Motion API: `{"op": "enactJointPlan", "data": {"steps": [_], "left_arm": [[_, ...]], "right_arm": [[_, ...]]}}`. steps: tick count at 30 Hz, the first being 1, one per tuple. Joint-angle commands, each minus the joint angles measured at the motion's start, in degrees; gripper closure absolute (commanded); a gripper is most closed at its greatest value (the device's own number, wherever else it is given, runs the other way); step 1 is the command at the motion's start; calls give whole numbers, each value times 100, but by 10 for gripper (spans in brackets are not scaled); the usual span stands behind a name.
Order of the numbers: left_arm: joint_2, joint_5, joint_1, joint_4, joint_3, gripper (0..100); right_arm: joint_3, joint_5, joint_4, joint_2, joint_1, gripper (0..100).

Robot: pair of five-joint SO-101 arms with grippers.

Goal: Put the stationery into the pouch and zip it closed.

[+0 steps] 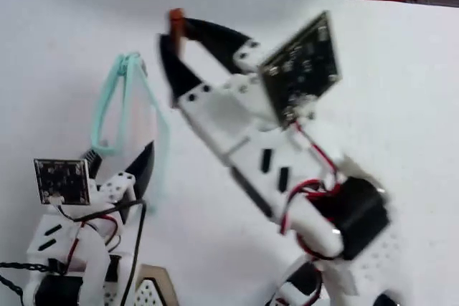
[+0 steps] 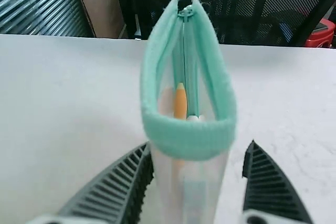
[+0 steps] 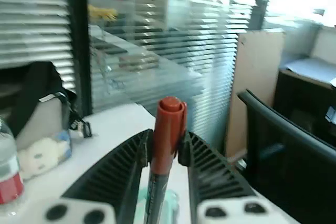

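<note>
A clear pouch with mint-green trim (image 1: 122, 98) stands on the white table, its mouth unzipped. In the left wrist view the pouch (image 2: 186, 135) sits between the fingers of my open left gripper (image 2: 199, 148); one finger touches its side and the other stands a little apart. A yellow pencil (image 2: 180, 103) rests inside. My left gripper (image 1: 118, 155) is at the pouch's near end. My right gripper (image 1: 176, 32) hangs above the table beyond the pouch's far end, shut on a marker (image 1: 176, 21) with an orange-red cap. The marker (image 3: 169, 124) stands upright between the right gripper (image 3: 168, 137) fingers.
The white table (image 1: 373, 34) stretches wide to the right and left of the arms. Its far edge meets dark chairs (image 2: 236, 9). A wooden piece (image 1: 154, 284) lies by the left arm's base. A water bottle (image 3: 8, 177) and a bag (image 3: 42, 108) show in the room.
</note>
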Motion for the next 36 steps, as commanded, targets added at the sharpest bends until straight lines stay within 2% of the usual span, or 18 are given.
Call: {"op": "enactJointPlan", "data": {"steps": [1,10,17,25,32,36], "left_arm": [[4,44,92,18,-237,726],[4,44,101,18,-229,727],[4,44,92,-193,53,727],[4,44,66,-325,176,727],[4,44,57,-316,193,727],[4,44,57,-334,202,726]], "right_arm": [[387,53,-884,-57,-338,981],[1565,18,-2765,-31,-549,981],[1978,18,-2993,426,-523,981],[2356,53,-2105,224,-514,981],[2576,35,-875,-277,-92,981],[2831,53,-716,-558,-110,981]]}}
